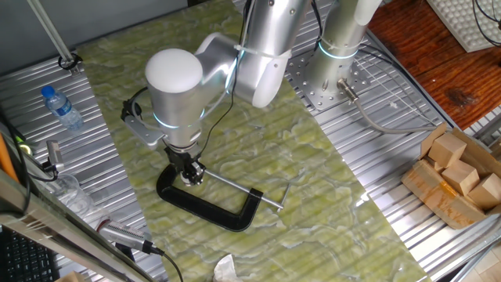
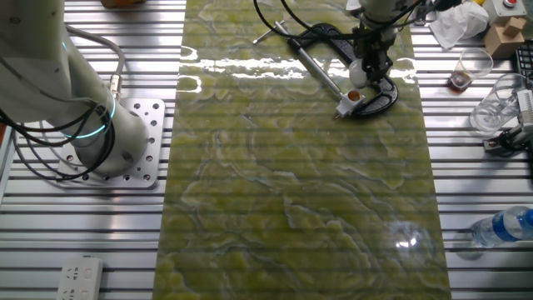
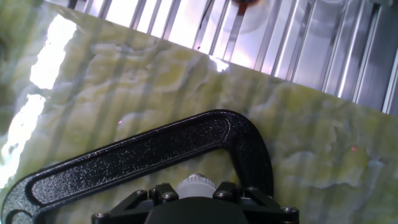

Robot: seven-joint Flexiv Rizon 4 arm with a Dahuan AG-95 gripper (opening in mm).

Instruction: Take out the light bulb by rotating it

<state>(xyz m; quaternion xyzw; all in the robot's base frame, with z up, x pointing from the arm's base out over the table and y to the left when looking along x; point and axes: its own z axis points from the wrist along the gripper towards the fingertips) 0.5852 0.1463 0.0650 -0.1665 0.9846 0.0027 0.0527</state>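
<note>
My gripper (image 2: 371,65) hangs over the black C-clamp (image 1: 207,205) on the green mat. It is shut on the light bulb (image 2: 358,73), a small frosted white globe. In the hand view the bulb (image 3: 198,183) sits between the two dark fingers (image 3: 155,193) with its ribbed neck pointing away from the hand, above the clamp's curved frame (image 3: 155,155). The small white socket fitting (image 2: 351,97) stands at the end of the clamp's screw rod (image 2: 312,62), just below the bulb, and its brownish opening shows. In one fixed view the gripper (image 1: 191,174) mostly hides the bulb.
A water bottle (image 1: 61,108) lies on the slatted metal table at the left. A cardboard box of wooden blocks (image 1: 458,176) stands at the right. A crumpled white paper scrap (image 1: 225,270) lies near the mat's front edge. A glass (image 2: 470,67) stands beside the mat.
</note>
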